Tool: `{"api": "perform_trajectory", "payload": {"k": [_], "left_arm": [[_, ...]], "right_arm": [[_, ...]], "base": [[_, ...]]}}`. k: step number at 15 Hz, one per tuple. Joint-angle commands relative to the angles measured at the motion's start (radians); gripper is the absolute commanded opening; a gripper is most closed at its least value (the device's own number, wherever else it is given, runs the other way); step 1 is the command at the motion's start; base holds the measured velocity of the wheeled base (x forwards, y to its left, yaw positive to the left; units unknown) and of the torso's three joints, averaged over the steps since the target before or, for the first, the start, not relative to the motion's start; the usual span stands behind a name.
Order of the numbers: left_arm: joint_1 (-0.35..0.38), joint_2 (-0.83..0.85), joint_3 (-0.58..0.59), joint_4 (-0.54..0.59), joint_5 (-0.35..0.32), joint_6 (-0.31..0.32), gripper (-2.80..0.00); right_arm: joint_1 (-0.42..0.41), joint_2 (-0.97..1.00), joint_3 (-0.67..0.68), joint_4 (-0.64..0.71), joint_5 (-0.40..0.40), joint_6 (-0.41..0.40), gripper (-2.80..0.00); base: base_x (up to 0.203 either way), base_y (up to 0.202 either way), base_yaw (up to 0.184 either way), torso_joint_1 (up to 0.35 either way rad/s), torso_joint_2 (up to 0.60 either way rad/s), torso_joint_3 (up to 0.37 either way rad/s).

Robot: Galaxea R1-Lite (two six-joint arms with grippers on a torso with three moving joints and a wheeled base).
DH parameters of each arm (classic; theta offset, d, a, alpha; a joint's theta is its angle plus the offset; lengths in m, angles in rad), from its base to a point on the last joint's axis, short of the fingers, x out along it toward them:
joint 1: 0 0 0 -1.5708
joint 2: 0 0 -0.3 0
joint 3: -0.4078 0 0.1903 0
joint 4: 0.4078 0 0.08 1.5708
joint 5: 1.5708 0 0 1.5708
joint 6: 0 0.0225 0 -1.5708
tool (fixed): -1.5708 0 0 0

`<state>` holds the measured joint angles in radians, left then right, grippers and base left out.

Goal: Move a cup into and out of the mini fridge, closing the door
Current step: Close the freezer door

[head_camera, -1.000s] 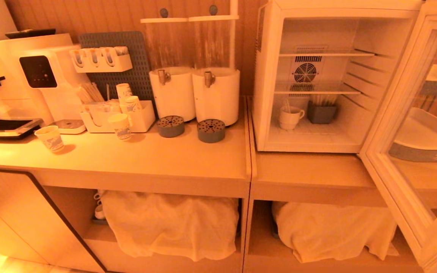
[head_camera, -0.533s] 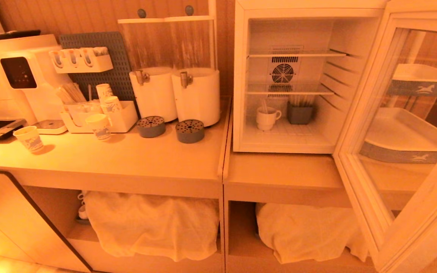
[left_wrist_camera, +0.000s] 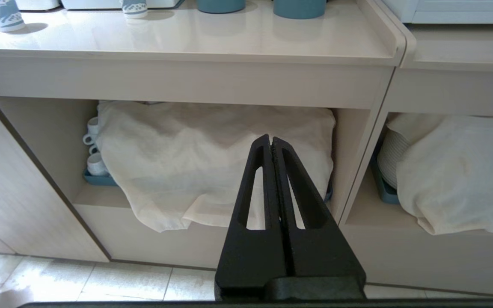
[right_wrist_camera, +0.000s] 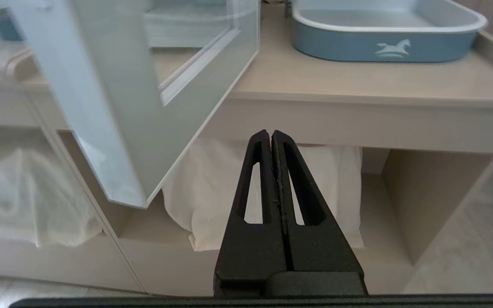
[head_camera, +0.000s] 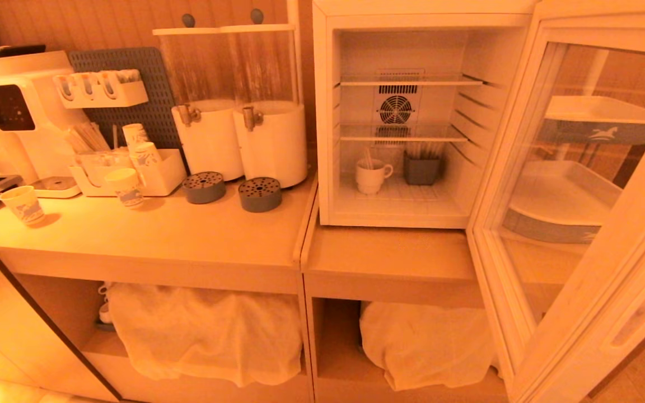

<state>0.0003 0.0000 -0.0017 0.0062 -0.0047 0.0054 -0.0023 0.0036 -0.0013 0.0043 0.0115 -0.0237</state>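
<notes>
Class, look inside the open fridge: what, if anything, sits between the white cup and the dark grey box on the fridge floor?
Nothing: in the head view, only bare fridge floor separates the cup from the grey box.

A self-service drinks corner, of the kind found in a café or hotel breakfast room. A pale counter [head_camera: 149,235] carries a drink machine [head_camera: 12,112] with a black screen, two tapped white dispensers [head_camera: 241,140], printed paper cups [head_camera: 20,204] and a caddy of stirrers [head_camera: 132,173]. A glass-doored mini fridge [head_camera: 322,112] stands alongside. Below, cloth-covered crockery [left_wrist_camera: 212,158] fills open shelves, and serving trays [right_wrist_camera: 383,30] bear a horse logo
</notes>
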Motion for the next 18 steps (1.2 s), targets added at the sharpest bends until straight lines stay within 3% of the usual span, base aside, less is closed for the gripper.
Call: {"api": "perform_trajectory", "payload": {"k": [1,4,7,12,15,18], "left_arm": [[0.002,0.000,0.000,0.000,0.000,0.001,-2.80],[0.001,0.000,0.000,0.000,0.000,0.001,-2.80],[0.001,0.000,0.000,0.000,0.000,0.001,-2.80],[0.001,0.000,0.000,0.000,0.000,-0.001,-2.80],[0.001,0.000,0.000,0.000,0.000,-0.001,-2.80],[0.001,0.000,0.000,0.000,0.000,-0.001,-2.80]], "right_arm": [[0.001,-0.004,-0.023,-0.002,0.000,0.007,-2.80],[0.001,-0.003,-0.201,0.070,0.008,0.021,-2.80],[0.001,-0.001,-0.389,0.264,0.029,0.022,-2.80],[0.001,0.035,-0.488,0.332,0.061,0.049,-2.80],[0.001,0.126,-0.671,0.466,0.200,0.139,-2.80],[0.021,0.255,-0.763,0.537,0.288,0.160,-2.80]], "base": [[0.000,0.000,0.000,0.000,0.00,0.000],[0.000,0.000,0.000,0.000,0.00,0.000],[0.000,0.000,0.000,0.000,0.00,0.000],[0.000,0.000,0.000,0.000,0.00,0.000],[0.000,0.000,0.000,0.000,0.00,0.000],[0.000,0.000,0.000,0.000,0.00,0.000]]}}
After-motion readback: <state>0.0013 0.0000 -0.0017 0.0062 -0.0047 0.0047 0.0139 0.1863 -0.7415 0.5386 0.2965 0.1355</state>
